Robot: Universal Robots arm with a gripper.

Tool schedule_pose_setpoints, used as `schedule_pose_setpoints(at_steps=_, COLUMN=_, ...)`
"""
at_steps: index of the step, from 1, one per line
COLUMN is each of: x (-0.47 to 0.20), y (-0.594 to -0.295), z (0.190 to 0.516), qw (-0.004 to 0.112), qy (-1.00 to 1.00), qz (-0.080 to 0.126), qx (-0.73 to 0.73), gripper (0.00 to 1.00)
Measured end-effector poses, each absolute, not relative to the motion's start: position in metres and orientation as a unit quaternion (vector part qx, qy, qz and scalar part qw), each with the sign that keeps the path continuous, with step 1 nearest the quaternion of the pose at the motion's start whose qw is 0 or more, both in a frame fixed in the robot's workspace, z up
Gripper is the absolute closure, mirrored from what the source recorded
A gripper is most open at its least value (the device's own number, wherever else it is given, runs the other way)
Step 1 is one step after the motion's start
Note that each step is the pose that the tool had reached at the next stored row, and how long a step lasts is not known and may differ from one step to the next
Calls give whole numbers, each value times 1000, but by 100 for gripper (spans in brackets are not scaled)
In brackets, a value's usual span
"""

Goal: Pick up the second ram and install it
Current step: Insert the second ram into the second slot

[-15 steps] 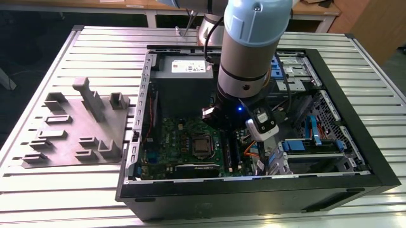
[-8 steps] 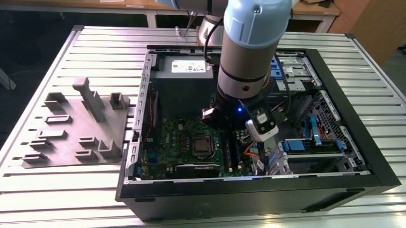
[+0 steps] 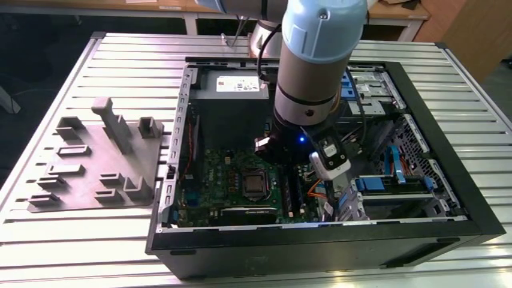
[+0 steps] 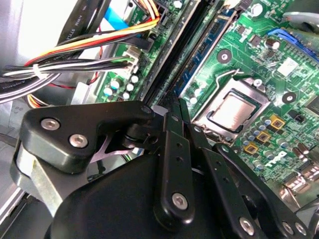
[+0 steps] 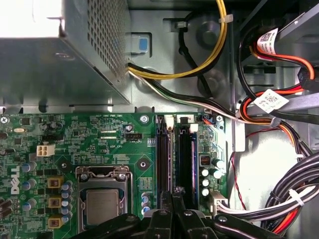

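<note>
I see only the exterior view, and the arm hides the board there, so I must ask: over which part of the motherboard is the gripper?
Observer: In the first wrist view the gripper is about midway along the two long memory slots, next to the processor socket.
Operator: Are cables lying across these slots?
Observer: No. The yellow cable loops beyond one end, near the power supply.

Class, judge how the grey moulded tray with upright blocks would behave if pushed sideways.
The grey moulded tray looks one broad, flat-based piece, so probably stiff and unlikely to tip or roll. Resting flat on the ribbed metal table, it would likely slide, perhaps catching on the grooves.
</note>
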State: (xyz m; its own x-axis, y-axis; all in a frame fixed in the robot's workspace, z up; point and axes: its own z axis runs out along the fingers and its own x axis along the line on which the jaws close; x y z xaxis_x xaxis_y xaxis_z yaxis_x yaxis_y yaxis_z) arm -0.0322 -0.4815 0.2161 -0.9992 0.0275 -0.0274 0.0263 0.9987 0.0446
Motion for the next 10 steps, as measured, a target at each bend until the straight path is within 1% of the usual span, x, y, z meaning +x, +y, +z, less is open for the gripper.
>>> schedule_pose_setpoints(at_steps=10, x=-32, y=-482, z=214, qw=14, qy=1000, qz=22, qx=13, gripper=89)
